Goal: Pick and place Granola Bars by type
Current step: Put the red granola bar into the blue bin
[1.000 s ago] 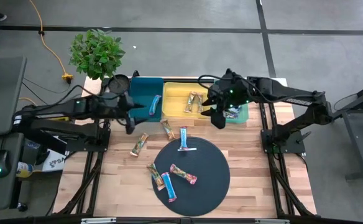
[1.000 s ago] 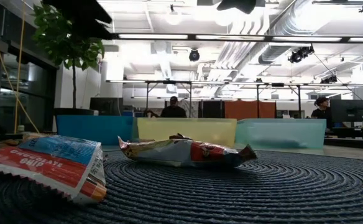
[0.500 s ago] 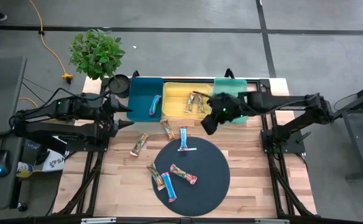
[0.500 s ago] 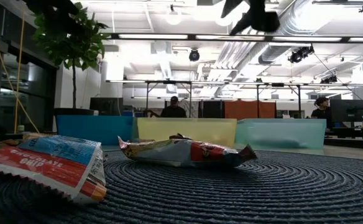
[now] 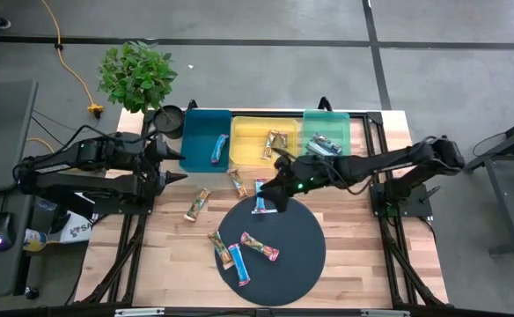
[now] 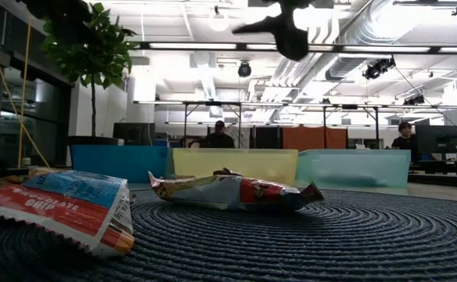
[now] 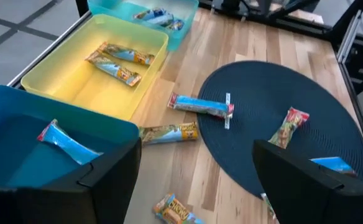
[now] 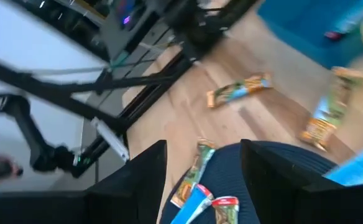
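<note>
Your right pincer (image 5: 273,195) hangs released and empty above the blue bar (image 5: 260,196) lying across the far rim of the round dark mat (image 5: 297,255). Your left pincer (image 5: 171,163), also released, waits beside the teal tray (image 5: 194,132). More bars lie on the mat and the bench (image 5: 363,238). That rim may tilt the bar, so a descent could clip the wrapper and flick it away

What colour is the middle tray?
Yellow. The middle tray sits between the teal and green ones, clearest in the high view.
</note>
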Available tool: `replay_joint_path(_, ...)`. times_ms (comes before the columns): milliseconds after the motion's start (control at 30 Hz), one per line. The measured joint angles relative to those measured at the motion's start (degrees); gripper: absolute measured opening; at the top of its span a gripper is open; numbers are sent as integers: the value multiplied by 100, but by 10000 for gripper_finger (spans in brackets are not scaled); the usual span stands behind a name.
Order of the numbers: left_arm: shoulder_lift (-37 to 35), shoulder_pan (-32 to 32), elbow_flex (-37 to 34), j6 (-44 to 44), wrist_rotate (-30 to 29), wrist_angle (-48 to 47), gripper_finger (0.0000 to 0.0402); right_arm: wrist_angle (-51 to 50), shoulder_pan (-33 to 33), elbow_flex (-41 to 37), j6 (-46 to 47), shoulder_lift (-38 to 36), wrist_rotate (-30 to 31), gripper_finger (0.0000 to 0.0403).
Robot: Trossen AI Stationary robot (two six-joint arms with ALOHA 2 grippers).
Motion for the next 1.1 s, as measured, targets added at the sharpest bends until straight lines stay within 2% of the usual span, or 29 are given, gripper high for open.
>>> replay_joint_path(167,-1,0,0,13,16,-86,303,-442,342,771,-653,425,65,189)
replay_joint_path(433,-1,0,0,19,47,-356,303,-3155,840,2620,-939,1652,297,189)
replay_joint_path(633,-1,0,0,109,62,-414,303,-4224,1110,3563,-695,2565,-50,189)
replay_joint_path(867,3,0,0,232,59,-395,303,-4601,1373,3441,-241,2971,-578,189)
replay_joint_path(1100,8,0,0,114,59,-217,303,-4436,1570,3036,-159,2975,-432,189)
